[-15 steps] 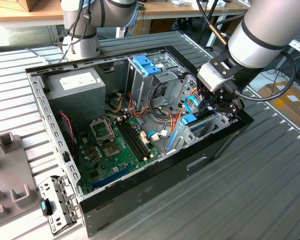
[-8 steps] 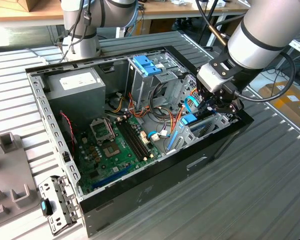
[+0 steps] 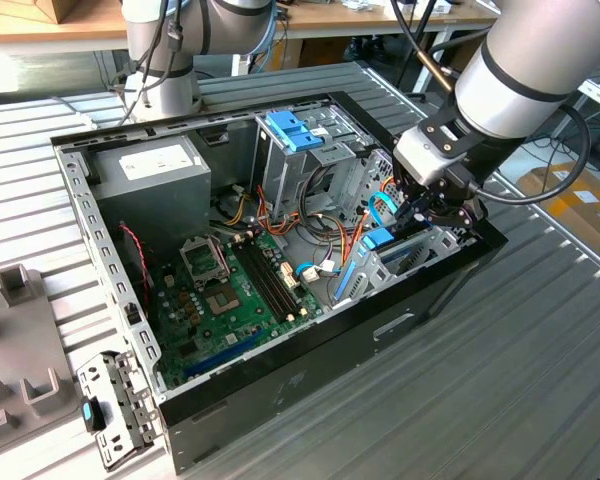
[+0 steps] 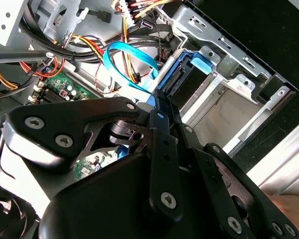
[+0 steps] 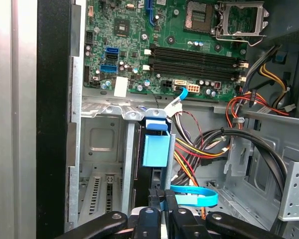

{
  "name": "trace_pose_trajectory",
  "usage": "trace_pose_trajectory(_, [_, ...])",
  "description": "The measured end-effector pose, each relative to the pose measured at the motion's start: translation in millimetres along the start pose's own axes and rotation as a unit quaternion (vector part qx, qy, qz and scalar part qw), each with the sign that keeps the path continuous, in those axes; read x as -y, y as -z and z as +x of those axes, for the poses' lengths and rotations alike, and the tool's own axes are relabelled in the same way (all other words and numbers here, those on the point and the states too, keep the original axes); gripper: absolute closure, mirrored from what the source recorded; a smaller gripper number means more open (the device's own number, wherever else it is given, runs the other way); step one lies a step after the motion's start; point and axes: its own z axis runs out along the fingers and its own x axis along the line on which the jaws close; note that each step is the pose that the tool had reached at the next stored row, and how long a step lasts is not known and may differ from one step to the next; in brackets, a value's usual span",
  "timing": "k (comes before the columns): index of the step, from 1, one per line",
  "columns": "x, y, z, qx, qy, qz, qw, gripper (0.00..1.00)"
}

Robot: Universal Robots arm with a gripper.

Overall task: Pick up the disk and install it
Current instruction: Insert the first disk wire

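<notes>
A workshop with wooden benches lies behind a broad ribbed grey metal table [image 3: 540, 330]. On the table an open black desktop computer case [image 3: 310, 370] lies on its side. The big silver-grey robot arm [image 3: 525, 70] reaches down from the exterior view's right into the near right corner of the case.

Inside the case, a large grey power-supply box [image 3: 155, 175] sits toward the exterior view's left. A green motherboard [image 3: 220, 300] lies flat on the case floor below it. A darker-blue slotted plastic latch [image 3: 295, 130] caps the tall metal cage at the far side.

In the corner under the arm stands a pale grey sheet-metal drive bay [image 3: 420, 250]. The disk [image 3: 379, 239], a grey-metal hard drive framed by a light-blue plastic carrier, stands on edge in this bay. Its blue end tab points toward the motherboard in the first wrist view [image 5: 156, 149], and it is set between the bay walls in the second wrist view [image 4: 189, 74].

The black two-fingered gripper [image 3: 425, 205] is at the outer end of the disk. In the first wrist view its fingers [image 5: 162, 198] are drawn close together, pinching a sliver of the blue carrier edge between them.

A bright blue flat ribbon cable [image 4: 124, 69] loops just beside the disk.
</notes>
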Motion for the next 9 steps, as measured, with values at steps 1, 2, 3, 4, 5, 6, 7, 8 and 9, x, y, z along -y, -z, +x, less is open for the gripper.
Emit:
trace_pose_trajectory(1, [0.0, -0.2, 0.0, 0.0000, 0.000, 0.0000, 1.00000, 0.84])
trace_pose_trajectory(2, [-0.1, -0.3, 0.0, 0.0000, 0.000, 0.0000, 1.00000, 0.84])
trace_pose_trajectory(3, [-0.1, -0.4, 0.0, 0.0000, 0.000, 0.0000, 1.00000, 0.84])
trace_pose_trajectory(4, [-0.1, -0.4, 0.1, 0.0000, 0.000, 0.0000, 1.00000, 0.84])
trace_pose_trajectory(5, [-0.1, -0.5, 0.1, 0.0000, 0.000, 0.0000, 1.00000, 0.84])
trace_pose_trajectory(6, [-0.1, -0.3, 0.0, 0.0002, 0.000, 0.0000, 1.00000, 0.84])
trace_pose_trajectory(7, [0.0, 0.7, -0.1, 0.0001, 0.000, 0.0000, 1.00000, 0.84])
trace_pose_trajectory(8, [0.1, 1.1, -0.2, 0.0001, 0.000, 0.0000, 1.00000, 0.84])
trace_pose_trajectory(9, [0.1, 1.4, -0.2, 0.0002, 0.000, 0.0000, 1.00000, 0.84])
